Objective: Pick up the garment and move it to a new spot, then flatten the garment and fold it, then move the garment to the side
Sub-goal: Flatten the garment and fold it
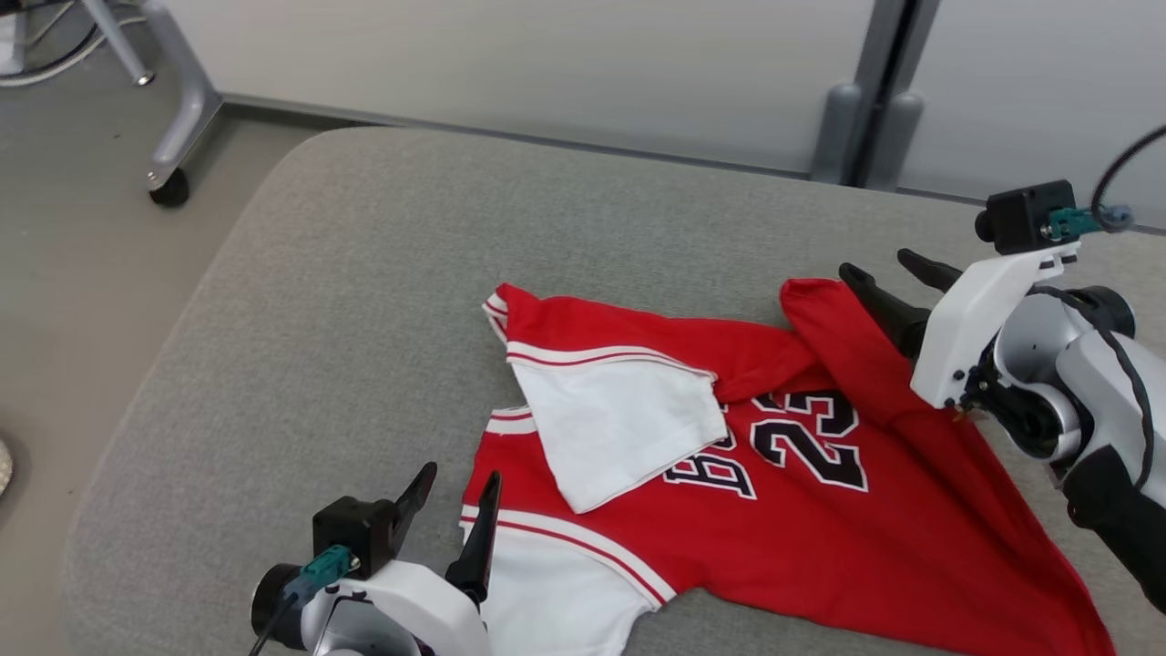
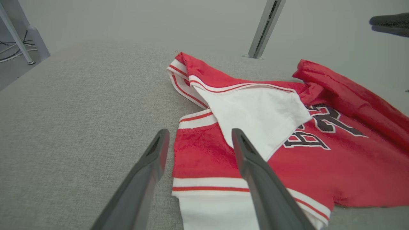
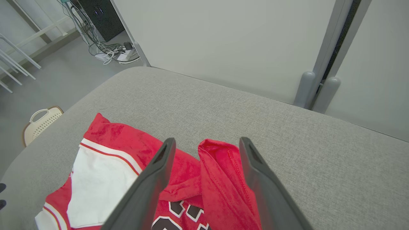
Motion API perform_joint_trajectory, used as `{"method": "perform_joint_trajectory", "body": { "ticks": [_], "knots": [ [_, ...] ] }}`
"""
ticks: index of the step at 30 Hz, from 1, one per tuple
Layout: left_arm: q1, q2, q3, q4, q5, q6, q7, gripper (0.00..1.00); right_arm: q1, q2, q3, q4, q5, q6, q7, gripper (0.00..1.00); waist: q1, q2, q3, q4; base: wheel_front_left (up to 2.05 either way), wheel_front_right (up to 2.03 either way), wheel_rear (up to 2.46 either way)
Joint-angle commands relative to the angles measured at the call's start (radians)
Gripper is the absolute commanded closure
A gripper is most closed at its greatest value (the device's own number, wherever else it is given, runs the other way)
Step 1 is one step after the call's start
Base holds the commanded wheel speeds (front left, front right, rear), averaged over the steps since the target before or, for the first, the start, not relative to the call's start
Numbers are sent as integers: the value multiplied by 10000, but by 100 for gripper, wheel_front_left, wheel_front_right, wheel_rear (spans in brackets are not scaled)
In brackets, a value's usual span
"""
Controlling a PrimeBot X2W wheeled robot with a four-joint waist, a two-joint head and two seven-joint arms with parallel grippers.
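Hovering the left gripper (image 1: 461, 472) with jaws spread wide and empty, pointing its fingertips at the near sleeve end of the red jersey (image 1: 820, 528), just ahead of them and partly between them. Resting that jersey rumpled on the grey padded surface (image 1: 364, 273). Holding the right gripper (image 1: 874, 262) equally wide apart, clamping nothing, straddling a bunched red fold (image 3: 220, 179) just under its fingers; being unable to tell whether touching it. Showing a white sleeve panel (image 1: 619, 428) flopped over the black lettering, lying between both grippers.

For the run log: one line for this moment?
garment: crumpled on grey surface | left end effector: open, empty | right end effector: open, over garment
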Motion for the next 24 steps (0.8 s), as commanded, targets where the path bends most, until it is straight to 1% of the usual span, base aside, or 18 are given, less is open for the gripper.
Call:
{"method": "perform_joint_trajectory", "body": {
  "ticks": [1,4,7,12,14,15,17,18,24],
  "knots": [
    [-227,-21,7,68,-14,-30,-83,0,-200,-11,100,234,-74,16,187,0,0,0,510,570,0,0,0],
    [-409,-168,-34,332,-29,-124,-233,0,-737,167,463,913,66,16,938,0,0,0,763,969,0,0,0],
    [-541,-324,-78,549,-62,-192,-373,0,-1174,192,762,1566,240,16,1715,0,0,0,947,1272,0,0,0],
    [-659,-429,-103,832,-90,-279,-557,0,-1533,353,1156,2548,419,12,2702,0,0,0,1095,1533,0,0,0],
    [-691,-455,-107,897,-103,-287,-610,0,-1652,462,1242,2735,557,12,2916,0,0,0,1129,1574,0,0,0],
    [-723,-459,-104,913,-107,-300,-639,0,-1704,487,1265,2792,603,12,2961,15,0,0,1151,1584,0,0,0],
    [-776,-454,-83,965,-132,-308,-677,0,-1726,488,1345,2833,653,12,2886,94,0,0,1184,1573,0,0,0],
    [-798,-447,-73,986,-141,-300,-696,0,-1745,492,1379,2796,693,12,2769,100,0,0,1193,1549,0,0,0],
    [-861,-318,-70,1022,-124,-234,-632,0,-1793,307,1417,2629,1068,12,1899,100,0,0,1030,1061,0,0,0]
  ]
}}
